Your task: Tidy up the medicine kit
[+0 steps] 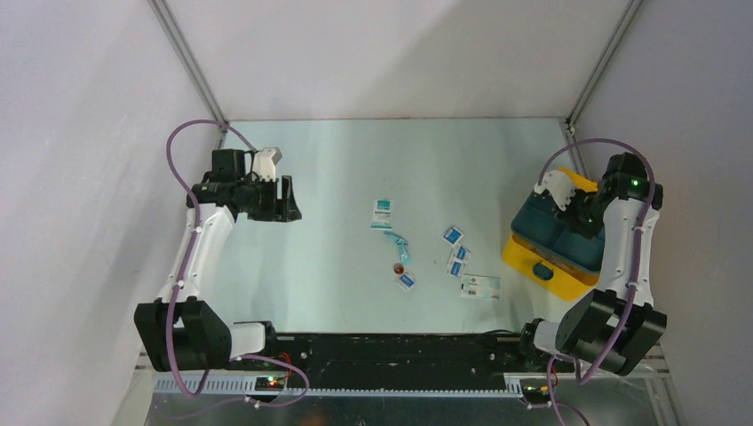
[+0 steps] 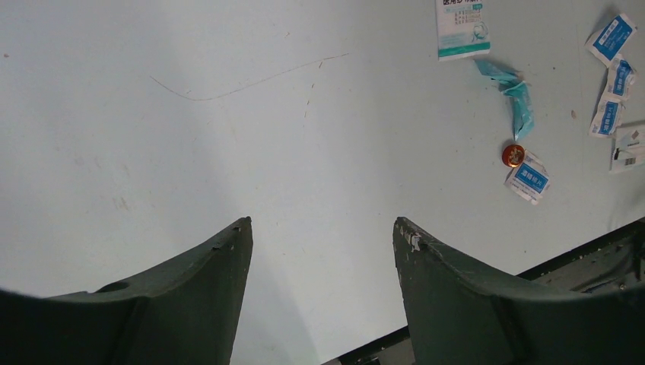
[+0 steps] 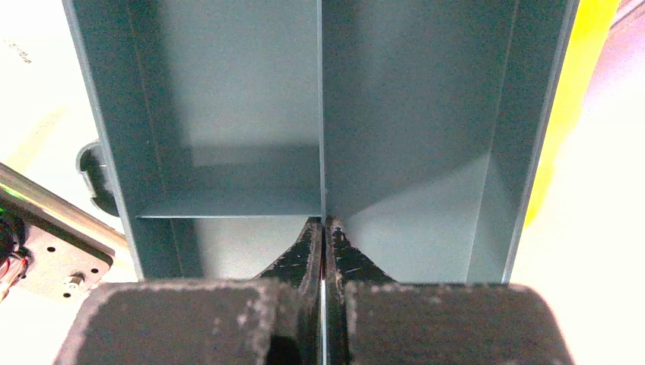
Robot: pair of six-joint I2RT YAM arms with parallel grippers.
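Clamping the tray divider (image 3: 320,114) in the kit (image 1: 531,259), the right end effector (image 3: 324,232) is closed; the left end effector (image 2: 319,236) hangs wide open, empty, over the counter (image 2: 228,137).

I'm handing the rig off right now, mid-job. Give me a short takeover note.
Left gripper: open, empty, over bare table.
Right gripper: shut on the teal tray by its centre divider; the tray is atop the medicine kit at the table's right edge.
Done: nothing packed; the tray compartments in view are empty.
To do: packets, teal wrapper and small red item lie loose mid-table.
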